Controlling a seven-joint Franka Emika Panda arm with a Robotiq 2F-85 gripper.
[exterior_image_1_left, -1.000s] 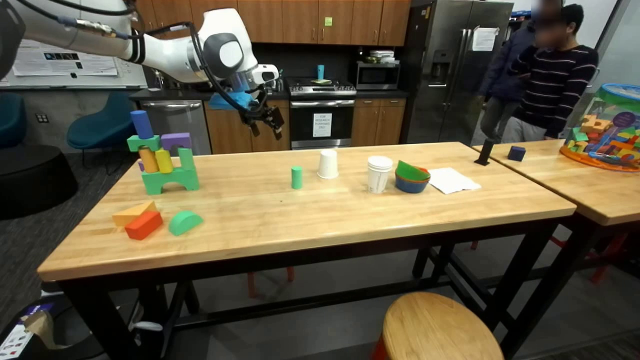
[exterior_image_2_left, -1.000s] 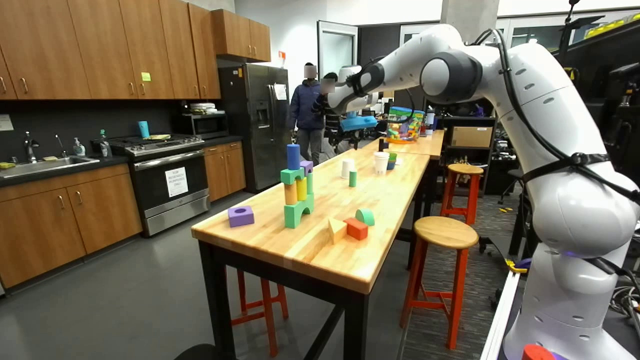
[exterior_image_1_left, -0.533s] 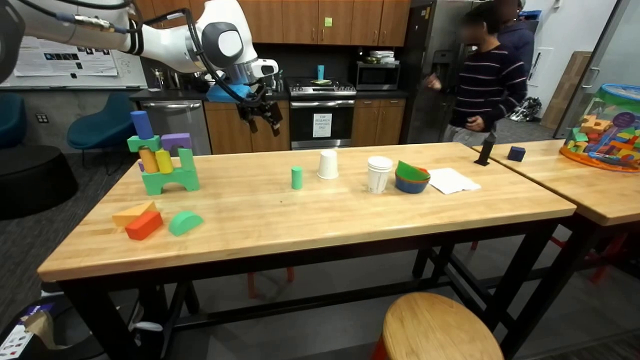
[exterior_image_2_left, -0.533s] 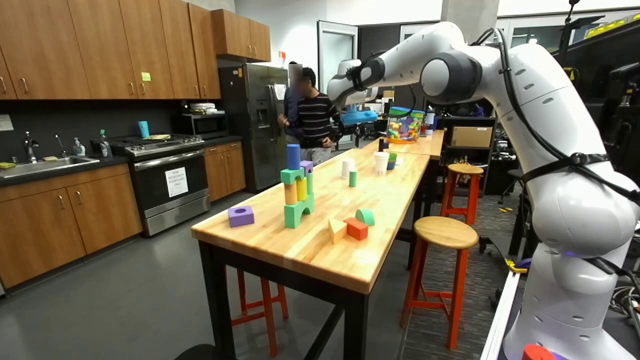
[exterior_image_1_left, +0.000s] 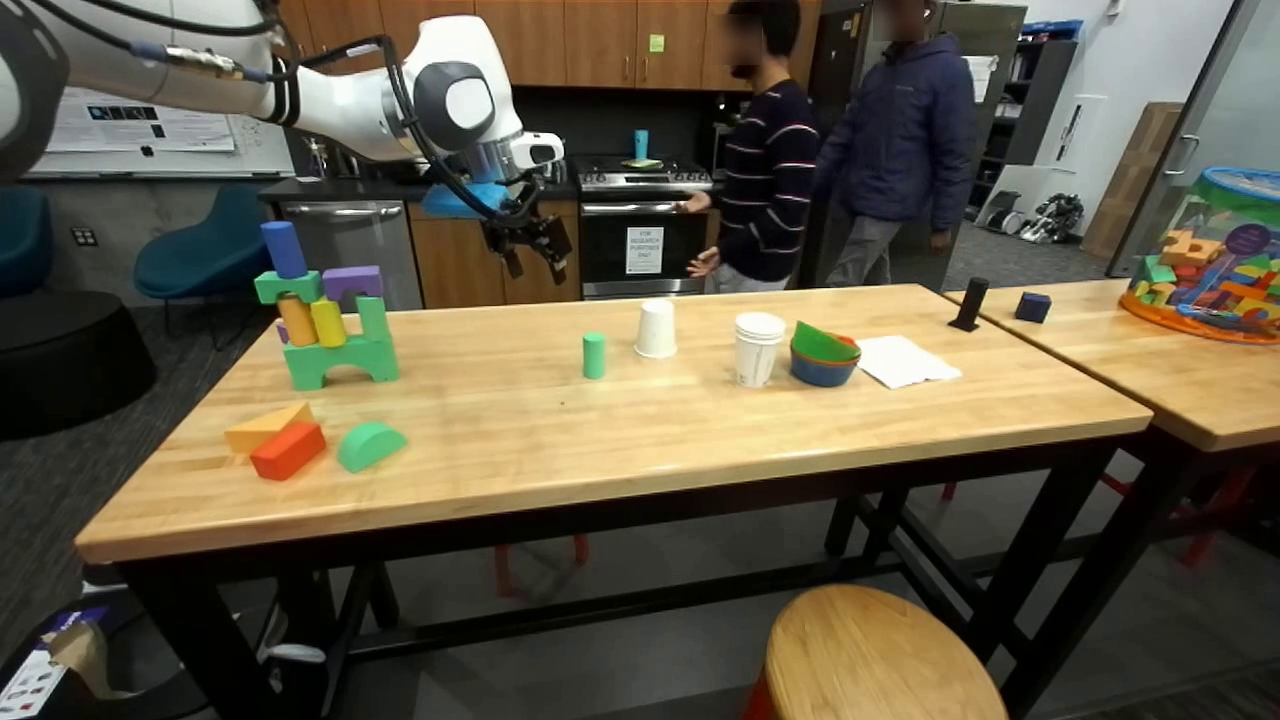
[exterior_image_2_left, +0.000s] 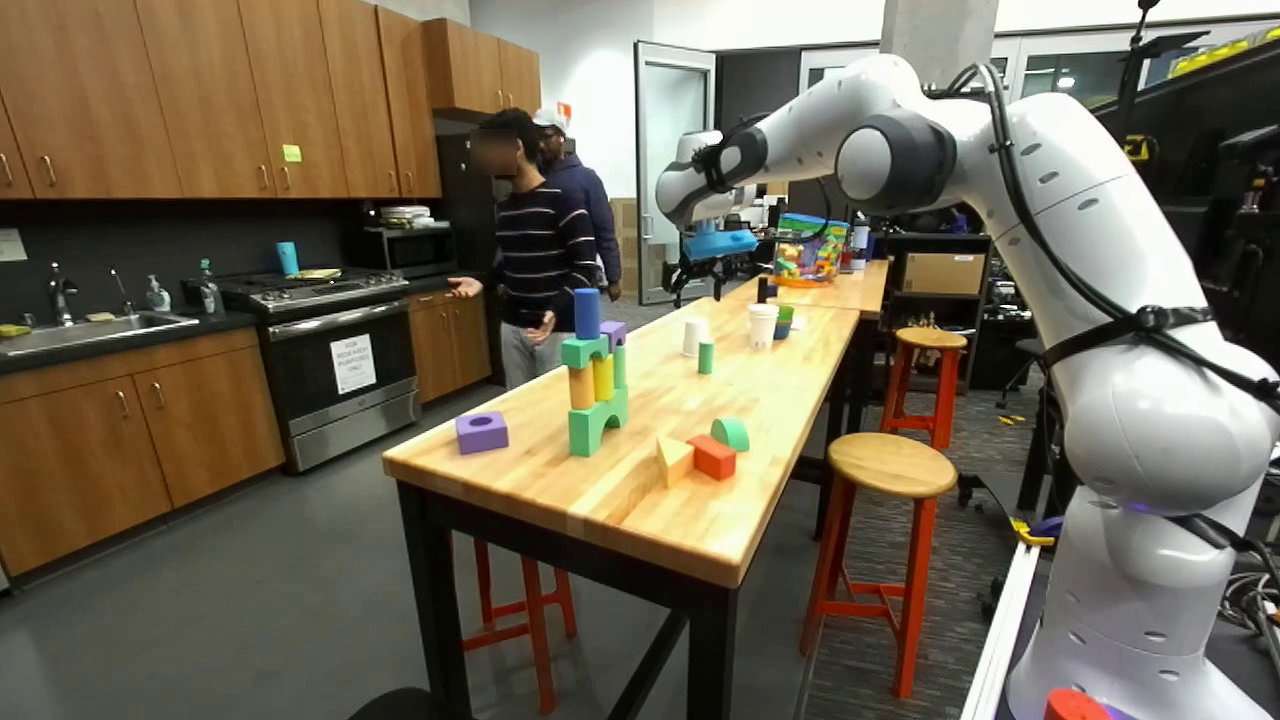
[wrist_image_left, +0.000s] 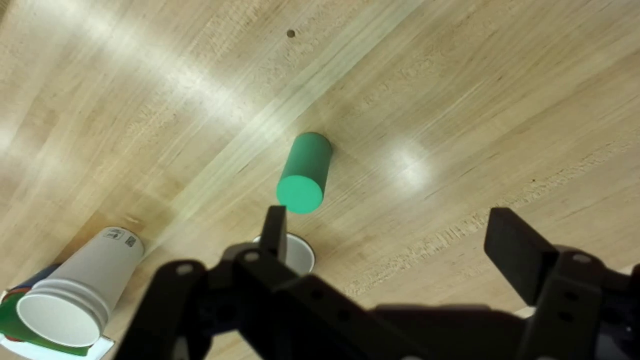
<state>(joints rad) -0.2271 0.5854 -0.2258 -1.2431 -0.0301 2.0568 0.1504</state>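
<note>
My gripper (exterior_image_1_left: 537, 270) is open and empty, held in the air above the table (exterior_image_1_left: 480, 440). It shows in both exterior views (exterior_image_2_left: 698, 290). In the wrist view the fingers of the gripper (wrist_image_left: 389, 212) stand wide apart. The nearest thing is an upright green cylinder (wrist_image_left: 307, 162), beyond the left fingertip and not between the fingers; it also stands in both exterior views (exterior_image_1_left: 593, 355) (exterior_image_2_left: 706, 357). An upside-down white cup (exterior_image_1_left: 656, 329) stands near it. In the wrist view this cup (wrist_image_left: 300, 254) is partly hidden behind the left finger.
A block tower (exterior_image_1_left: 340, 355) stands at one table end, with an orange triangle (exterior_image_1_left: 268, 427), red block (exterior_image_1_left: 288, 450), green half-round (exterior_image_1_left: 370, 445) and purple block (exterior_image_2_left: 482, 433). Stacked white cups (exterior_image_1_left: 758, 350), nested bowls (exterior_image_1_left: 824, 368) and a napkin (exterior_image_1_left: 905, 361) stand farther along. Two people (exterior_image_1_left: 765, 170) are behind.
The two people have walked along the far side of the table towards the stove. My arm has stayed almost still. The objects on the table have not moved.
</note>
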